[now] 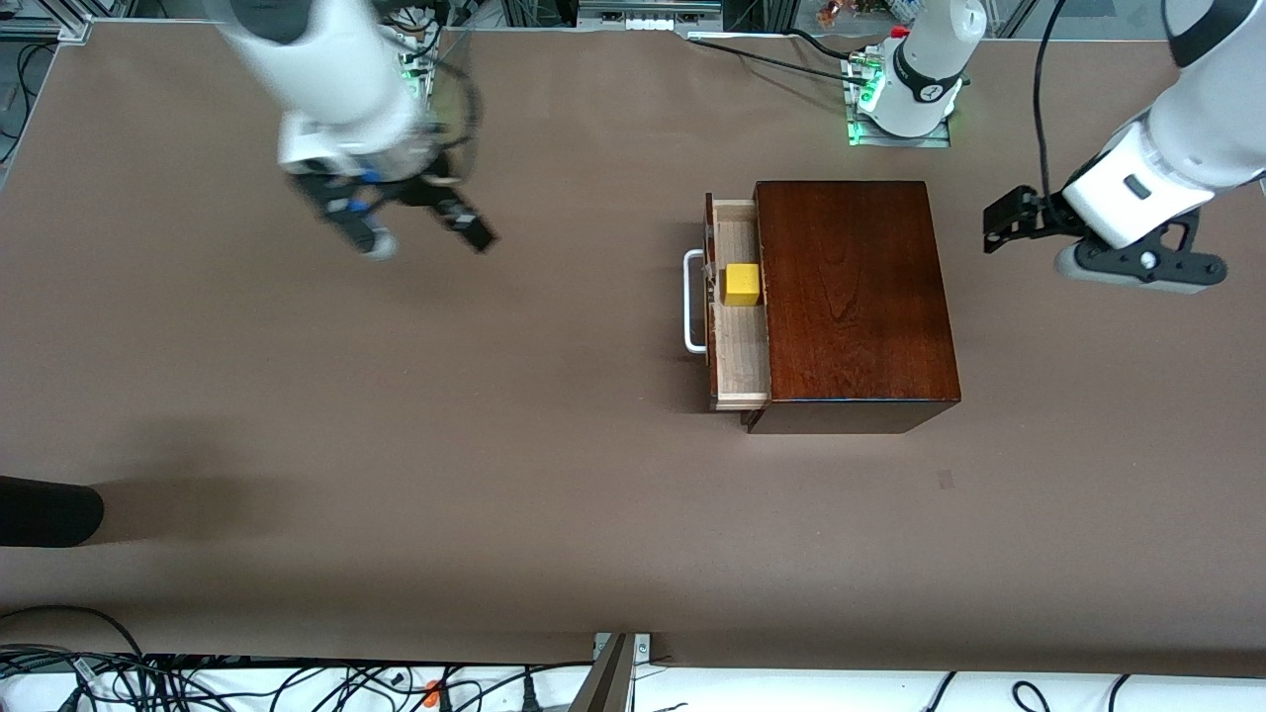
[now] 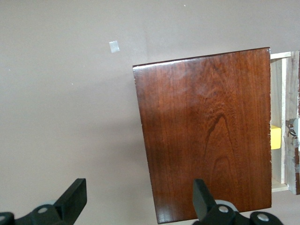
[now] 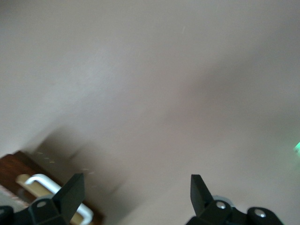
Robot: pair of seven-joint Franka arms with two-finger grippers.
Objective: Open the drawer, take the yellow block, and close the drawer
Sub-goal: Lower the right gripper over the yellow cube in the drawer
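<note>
The right hand (image 1: 427, 229) hangs with fingers spread wide and nothing between them over bare brown worktop (image 1: 396, 415) toward the right arm's end, well apart from the drawer (image 1: 737, 307). The left hand (image 1: 1009, 220), likewise spread and unladen, hovers beside the wooden box (image 1: 853, 297) at the left arm's end. The drawer stands pulled out, white handle (image 1: 694, 302) facing open worktop; the yellow block (image 1: 742, 285) sits inside on pale wood, against the box's edge.

Both arms raised, left gripper (image 1: 999, 222) and right gripper (image 1: 425, 237) jaws spread.
</note>
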